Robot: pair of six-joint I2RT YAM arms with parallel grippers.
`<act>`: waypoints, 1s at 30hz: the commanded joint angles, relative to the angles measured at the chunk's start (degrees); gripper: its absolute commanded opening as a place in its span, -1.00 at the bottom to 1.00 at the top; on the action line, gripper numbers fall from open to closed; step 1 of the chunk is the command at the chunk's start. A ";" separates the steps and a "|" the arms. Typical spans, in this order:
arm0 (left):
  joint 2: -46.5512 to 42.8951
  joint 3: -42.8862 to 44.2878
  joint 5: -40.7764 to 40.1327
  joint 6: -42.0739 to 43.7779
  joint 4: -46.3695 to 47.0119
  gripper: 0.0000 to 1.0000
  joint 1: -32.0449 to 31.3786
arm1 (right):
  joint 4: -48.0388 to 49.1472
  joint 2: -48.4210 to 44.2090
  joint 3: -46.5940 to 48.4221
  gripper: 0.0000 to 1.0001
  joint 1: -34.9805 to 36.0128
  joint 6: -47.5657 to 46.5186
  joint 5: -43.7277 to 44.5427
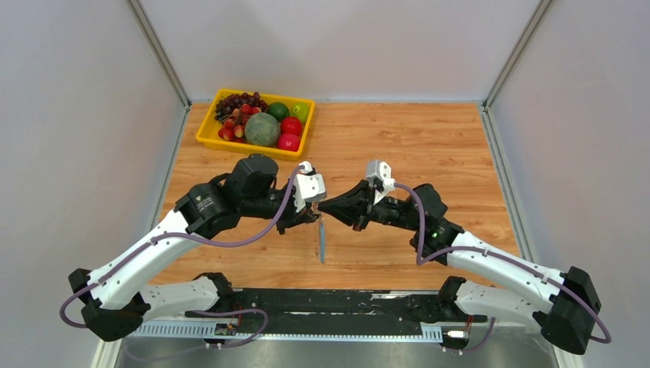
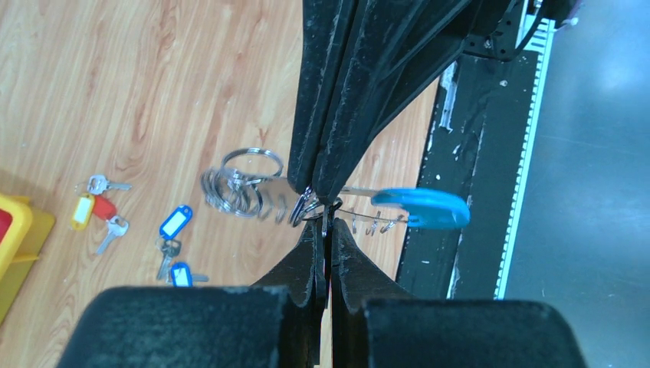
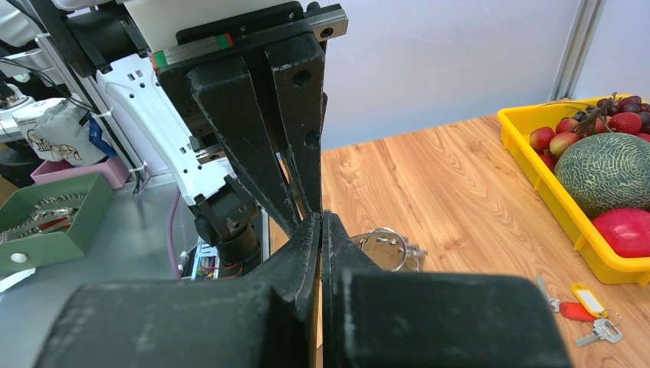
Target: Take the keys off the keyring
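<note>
The keyring hangs between my two grippers above the table. Its blue plastic arc [image 2: 421, 207] and a fringe of silvery rings [image 2: 241, 184] show in the left wrist view, and it hangs edge-on in the top view [image 1: 323, 241]. My left gripper [image 2: 326, 224] is shut on a small silvery piece of the keyring. My right gripper [image 2: 322, 195] comes from the opposite side, tip to tip with the left, and is shut on the keyring too. Loose keys with blue tags [image 2: 175, 221] and with yellow and red tags [image 2: 92, 207] lie on the wood.
A yellow fruit tray [image 1: 207, 134] with a melon, grapes and apples stands at the back left; its wall shows in the right wrist view [image 3: 552, 199]. Tagged keys [image 3: 586, 303] lie beside it. The black base rail [image 1: 337, 303] runs along the near edge.
</note>
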 commanded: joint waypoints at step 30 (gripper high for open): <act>-3.89 -7.18 -2.42 -6.47 13.47 -1.00 1.54 | 7.35 -10.47 -7.49 -0.61 -0.33 1.21 13.84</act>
